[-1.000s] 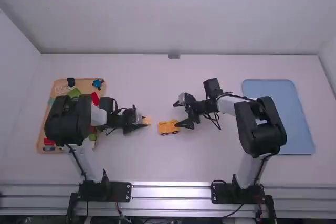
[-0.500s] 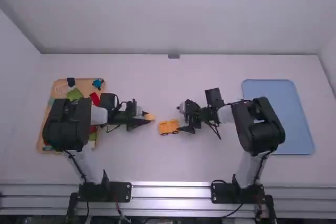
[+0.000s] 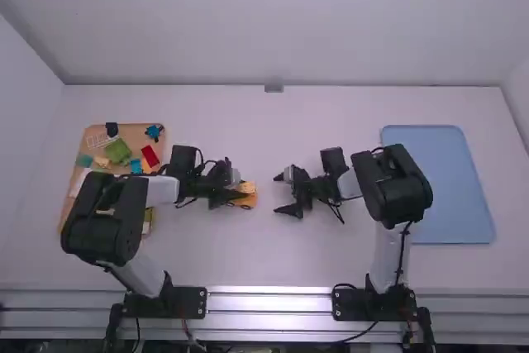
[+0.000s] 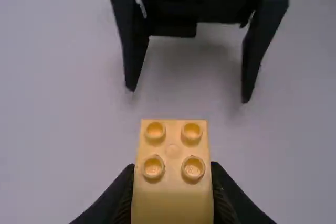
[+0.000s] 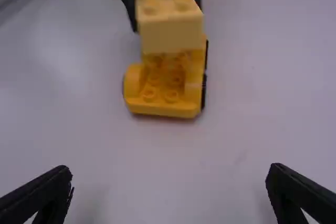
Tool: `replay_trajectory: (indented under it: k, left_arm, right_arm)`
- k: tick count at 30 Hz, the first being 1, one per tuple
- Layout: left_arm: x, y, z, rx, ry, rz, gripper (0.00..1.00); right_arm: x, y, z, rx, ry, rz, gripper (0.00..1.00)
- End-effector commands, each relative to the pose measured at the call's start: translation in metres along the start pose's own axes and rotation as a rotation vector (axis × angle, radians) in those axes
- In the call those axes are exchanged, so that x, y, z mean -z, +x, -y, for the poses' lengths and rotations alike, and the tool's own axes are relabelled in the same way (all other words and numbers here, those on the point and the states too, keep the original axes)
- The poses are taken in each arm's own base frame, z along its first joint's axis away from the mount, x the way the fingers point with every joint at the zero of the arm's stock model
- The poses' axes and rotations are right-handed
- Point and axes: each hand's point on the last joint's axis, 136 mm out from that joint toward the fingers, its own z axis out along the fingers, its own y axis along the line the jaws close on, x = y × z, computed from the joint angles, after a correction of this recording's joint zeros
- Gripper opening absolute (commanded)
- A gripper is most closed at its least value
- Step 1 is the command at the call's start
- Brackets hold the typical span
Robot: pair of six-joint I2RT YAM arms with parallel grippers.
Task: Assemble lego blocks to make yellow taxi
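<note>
Pinching a pale yellow block (image 4: 172, 156) between the fingertips of the left gripper (image 3: 238, 187), near the middle of the white table (image 3: 273, 258). Holding it upright, with four round knobs on top. Spread well apart at the right gripper (image 3: 278, 193), facing the left gripper from the right side of the pale yellow block.

In the right wrist view, seeing the pale yellow block above the yellow car base (image 5: 165, 109), over its far part. Cannot tell whether touching it or held just clear. Looking down into the yellow car base, onto rows of knobs between raised sides. Standing on the table on black wheels (image 5: 203, 90).

Farther out to the left, passing beneath the left arm (image 3: 107, 212), onto a wooden tray (image 3: 132, 132). Scattered over it, with a green block (image 3: 118, 151), a red block (image 3: 150, 155), a blue piece (image 3: 154, 132), a dark piece (image 3: 111, 129), a teal piece (image 3: 84, 160) and a white grid piece (image 3: 99, 140). Farther out to the right, beyond the right gripper and partly behind the right arm (image 3: 395, 188), arriving at a flat blue tray (image 3: 455, 188). At the near edge, running along a silver rail (image 3: 269, 312).
</note>
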Motion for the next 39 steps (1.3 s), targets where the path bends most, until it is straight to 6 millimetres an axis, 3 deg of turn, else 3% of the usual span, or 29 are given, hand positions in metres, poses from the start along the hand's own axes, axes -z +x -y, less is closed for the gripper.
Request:
replay_trajectory:
  k: [1,10,13,18,28,33,35,38,39]
  left_arm:
    - [0.011,-0.005,-0.014,0.041,-0.038,0.019,0.02]
    - [0.052,-0.012,-0.034,0.026,-0.056,0.095,0.02]
    - [0.068,-0.011,-0.032,0.037,-0.034,0.073,0.02]
    - [0.079,-0.015,-0.022,-0.004,0.008,0.058,0.02]
    - [0.08,-0.015,-0.019,-0.012,0.019,0.057,0.02]
    - [0.078,-0.014,-0.016,-0.006,0.028,0.055,0.02]
    - [0.079,-0.013,-0.016,0.0,0.024,0.054,0.02]
    - [0.077,-0.01,-0.014,0.002,0.034,0.032,0.02]
    - [0.077,-0.01,-0.014,0.002,0.034,0.032,0.02]
  right_arm:
    - [-0.012,-0.013,-0.011,-0.018,-0.073,0.047,0.99]
    - [-0.039,-0.029,-0.006,-0.058,-0.042,0.032,0.99]
    - [-0.051,-0.018,0.018,-0.134,0.144,-0.064,0.99]
    - [-0.069,-0.026,0.002,-0.12,0.141,-0.049,0.99]
    - [-0.089,-0.009,0.018,-0.096,0.352,-0.18,0.99]
    - [-0.104,-0.001,0.027,-0.085,0.293,-0.158,0.99]
    - [-0.107,-0.003,0.022,-0.068,0.232,-0.131,0.97]
    - [-0.103,-0.013,0.013,-0.008,0.127,-0.062,0.82]
    - [-0.103,-0.013,0.013,-0.008,0.127,-0.062,0.82]
